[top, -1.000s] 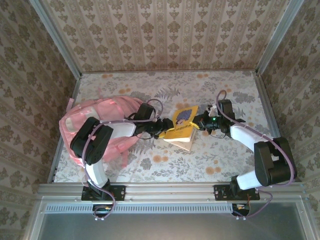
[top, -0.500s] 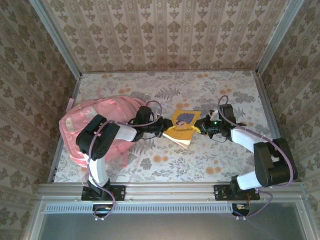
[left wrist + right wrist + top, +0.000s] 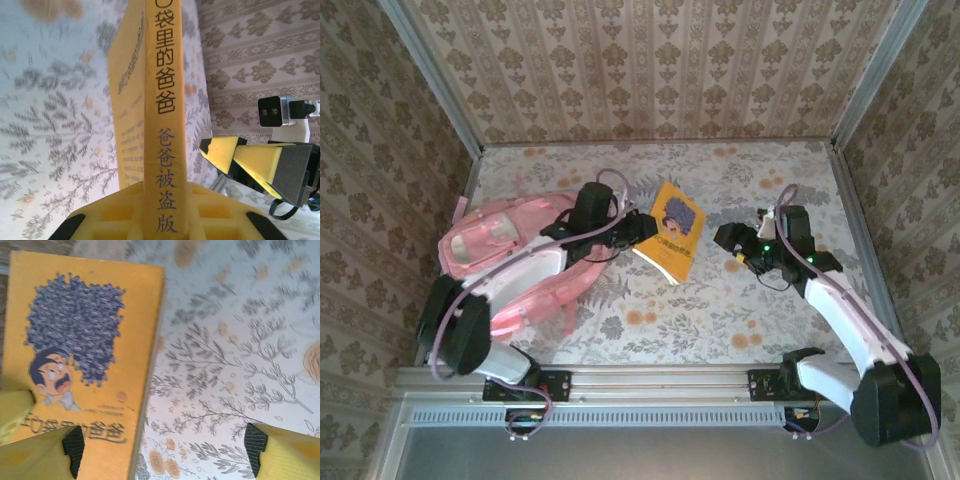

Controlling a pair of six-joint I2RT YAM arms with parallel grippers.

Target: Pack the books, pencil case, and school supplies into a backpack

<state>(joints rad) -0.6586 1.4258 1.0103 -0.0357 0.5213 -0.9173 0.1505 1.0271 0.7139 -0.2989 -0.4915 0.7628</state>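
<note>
Right gripper [image 3: 724, 239] withdrew; left gripper [image 3: 642, 226] clamps yellow book [image 3: 676, 226].

A pink backpack [image 3: 470, 242] lay on the left side of the flower-patterned tabletop [image 3: 720, 320], its clear-windowed pouch facing up. The left arm reached across the backpack, and the left claw [image 3: 642, 228] gripped the left edge of a yellow book [image 3: 672, 235]. The book sat just right of the backpack near the middle of the tabletop, tilted, with its dark blue cover picture facing up. The right claw [image 3: 727, 240] stood near the book's right edge and apart from it. Patterned walls [image 3: 650, 70] closed in the far side.
</note>
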